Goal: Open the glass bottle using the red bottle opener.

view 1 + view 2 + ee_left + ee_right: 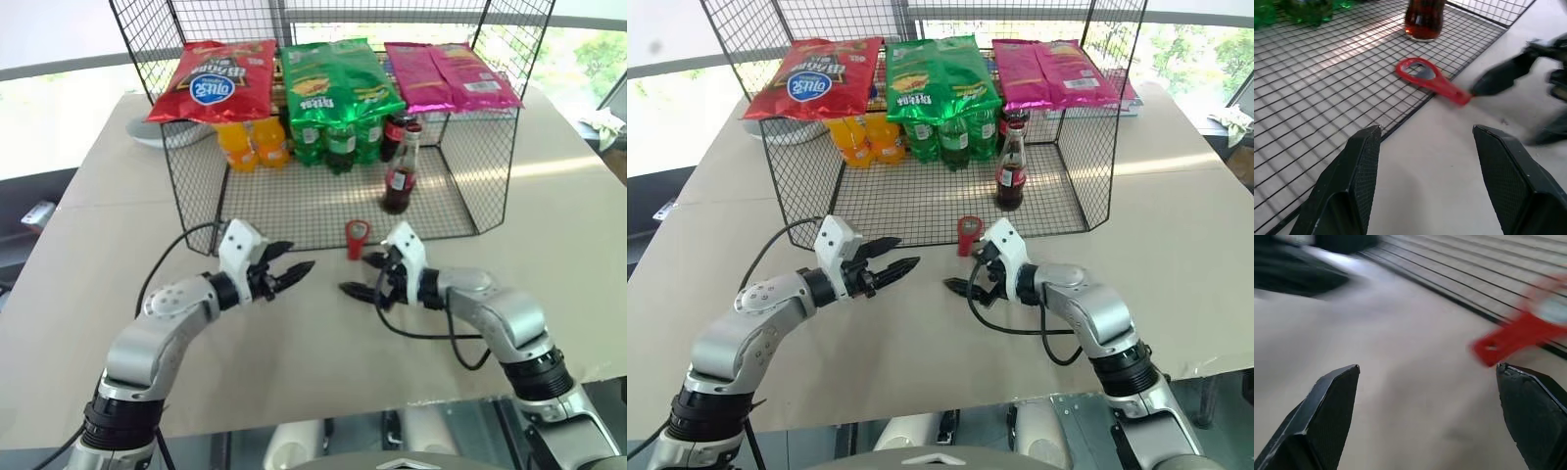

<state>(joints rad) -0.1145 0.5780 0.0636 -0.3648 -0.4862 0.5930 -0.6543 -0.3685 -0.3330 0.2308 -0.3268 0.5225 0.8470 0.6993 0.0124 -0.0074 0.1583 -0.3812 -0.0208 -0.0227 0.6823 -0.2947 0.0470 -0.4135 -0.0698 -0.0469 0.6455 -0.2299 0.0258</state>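
since the small flat red bottle opener with a ring head [357,235] lies untouched, ring on the front edge of the black wire rack floor [294,211] and handle out over the beige tabletop [313,343], picking it up is judged the step in hand. the right gripper [364,277], spread wide and empty, sits just at five o'clock of it. the handle is best pinched from both flat sides, clear of the wire. the left gripper [291,264], parted and empty, waits at eight o'clock. the slim clear-glass cola bottle with red label band [401,170] stands upright on the rack at one o'clock
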